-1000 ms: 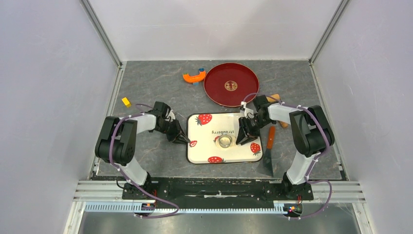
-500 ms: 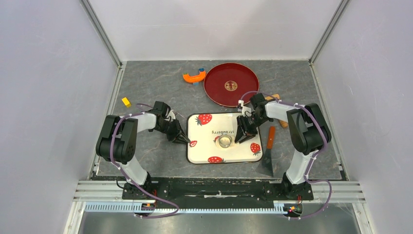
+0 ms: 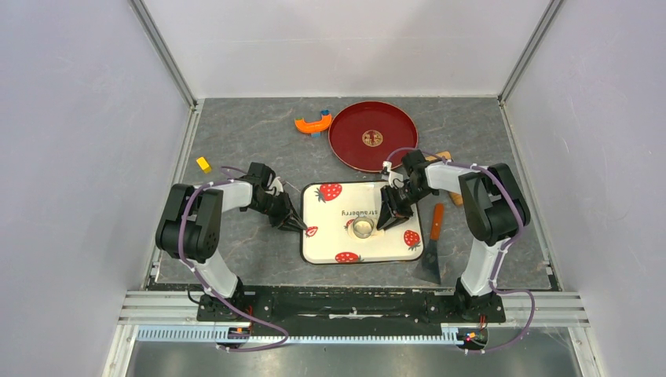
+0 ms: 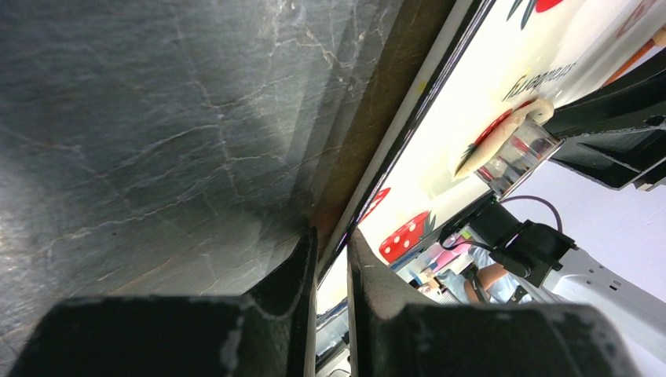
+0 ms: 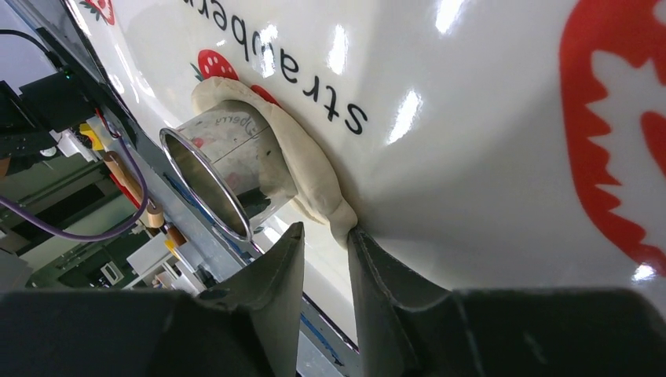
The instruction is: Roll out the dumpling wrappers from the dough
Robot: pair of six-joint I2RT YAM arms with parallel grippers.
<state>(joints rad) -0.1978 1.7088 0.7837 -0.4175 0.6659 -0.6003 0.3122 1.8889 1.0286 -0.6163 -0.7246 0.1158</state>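
Note:
A white strawberry-print tray (image 3: 326, 236) lies in the middle. On it a metal ring cutter (image 3: 362, 228) stands on a flattened pale dough sheet (image 5: 310, 169), which also shows in the left wrist view (image 4: 503, 133). No separate cut wrappers show. My left gripper (image 3: 305, 228) is shut on the tray's left edge; the rim sits between its jaws (image 4: 331, 236). My right gripper (image 3: 383, 225) is low on the tray just right of the cutter. Its jaws (image 5: 326, 228) are slightly apart, with the curled dough edge (image 5: 343, 224) at the tips, touching one finger.
A red round plate (image 3: 373, 135) sits at the back, with an orange curved piece (image 3: 314, 123) to its left. A yellow block (image 3: 203, 164) lies far left. A scraper with an orange handle (image 3: 434, 239) lies right of the tray. A wooden roller (image 3: 444, 156) peeks from behind the right arm.
My right gripper has shifted a little left, closer to the cutter and the dough edge. My left gripper has stayed on the tray edge.

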